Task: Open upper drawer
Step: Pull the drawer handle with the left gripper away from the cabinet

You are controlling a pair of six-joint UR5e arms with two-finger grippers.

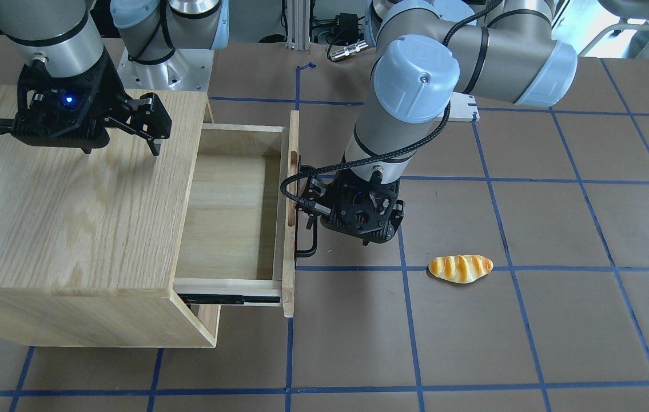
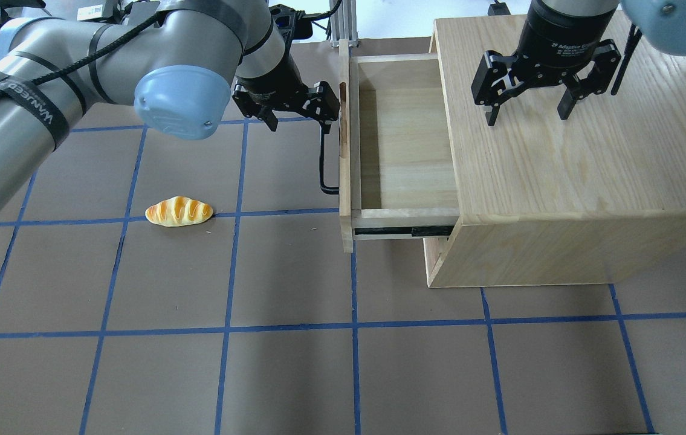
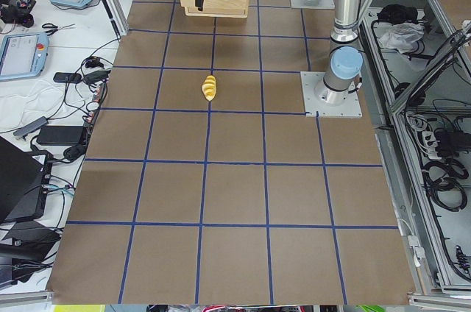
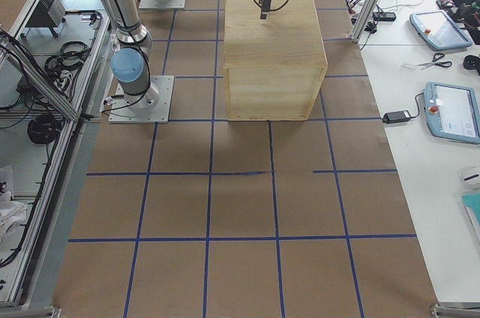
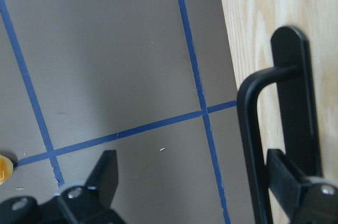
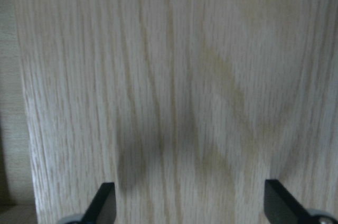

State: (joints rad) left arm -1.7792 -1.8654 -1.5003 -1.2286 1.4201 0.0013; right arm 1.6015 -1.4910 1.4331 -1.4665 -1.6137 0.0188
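Obs: upper drawer [image 2: 406,145] stands well out of cabinet [image 2: 590,181], toward robot's left. Left end effector [image 2: 298,122] is nearer, fingers apart, straddling the bar handle [image 2: 321,160], which lies crosswise to the pull. Right end effector [image 2: 527,118] is spread above the cabinet top.

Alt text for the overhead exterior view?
The upper drawer is pulled out of the oak cabinet, empty, the left claw open at its black handle. The right claw hangs open over the cabinet top; a bread roll lies on the table.
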